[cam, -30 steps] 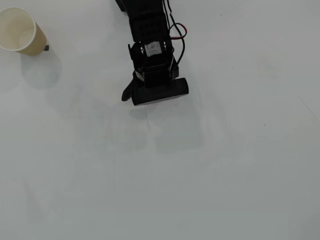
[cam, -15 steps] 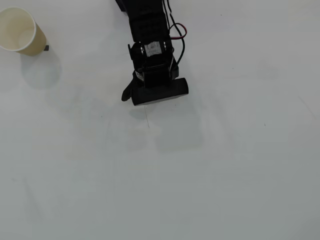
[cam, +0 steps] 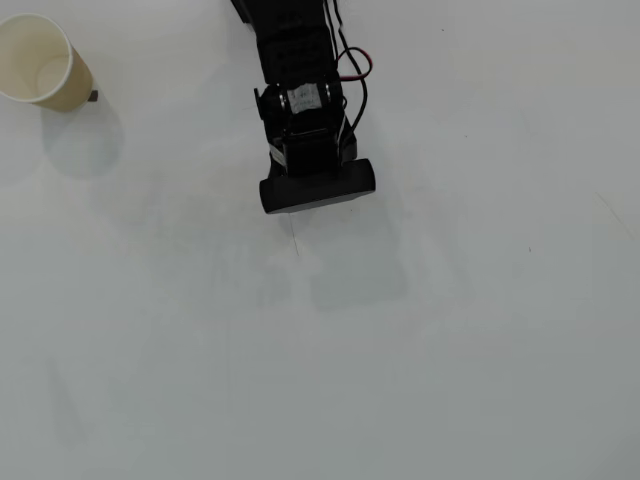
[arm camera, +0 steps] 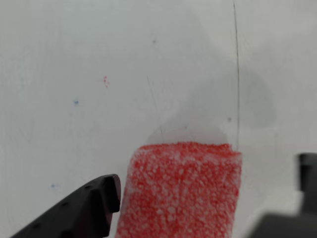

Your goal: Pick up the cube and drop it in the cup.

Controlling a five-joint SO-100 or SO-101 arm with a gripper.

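Note:
In the wrist view the red speckled cube lies on the white table, filling the lower middle. My gripper is open around it. The left finger sits just beside the cube's left face. The right finger stands apart from the cube's right face. In the overhead view the black arm reaches down from the top middle and hides the cube and the fingers. The tan paper cup stands upright at the far top left, well to the left of the arm.
The white table carries a thin dark line and faint specks. The arm's cables loop at its right side. A small dark mark sits by the cup's base.

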